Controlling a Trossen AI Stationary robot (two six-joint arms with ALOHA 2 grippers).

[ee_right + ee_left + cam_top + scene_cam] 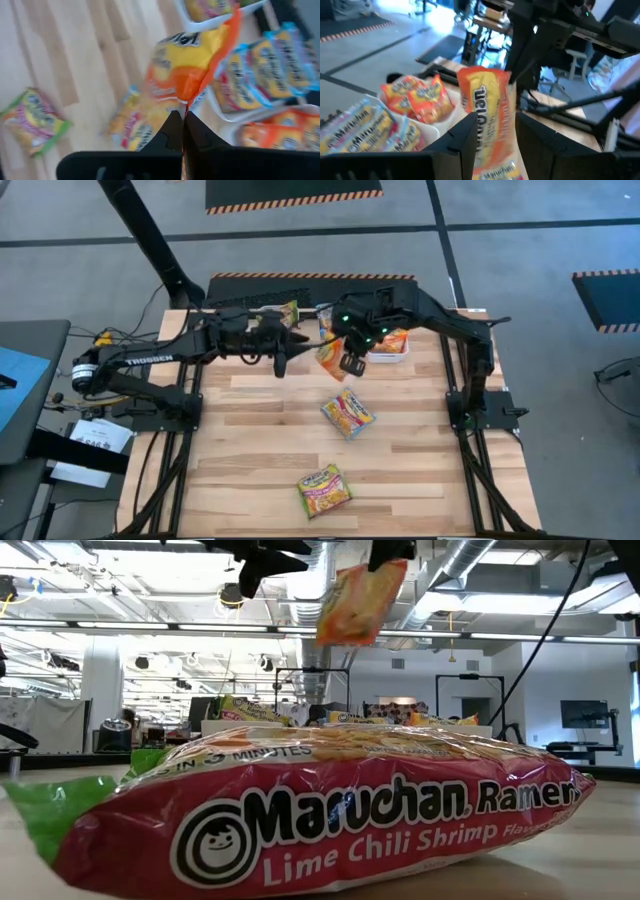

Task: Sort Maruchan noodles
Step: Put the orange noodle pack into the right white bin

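One orange-edged flat plastic noodle packet (pixel 331 356) is hanging long-side down from the right end effector (pixel 345 350), which is pinching its top edge, while the left end effector (pixel 283 360) is waiting just beside it, fingers spread.

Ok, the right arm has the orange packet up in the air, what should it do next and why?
Probably carry the orange packet over the bin holding other orange ones and lower it there. The right end effector is shut on its edge, it hangs clear of the table, and the left end effector stands open beside it without gripping.
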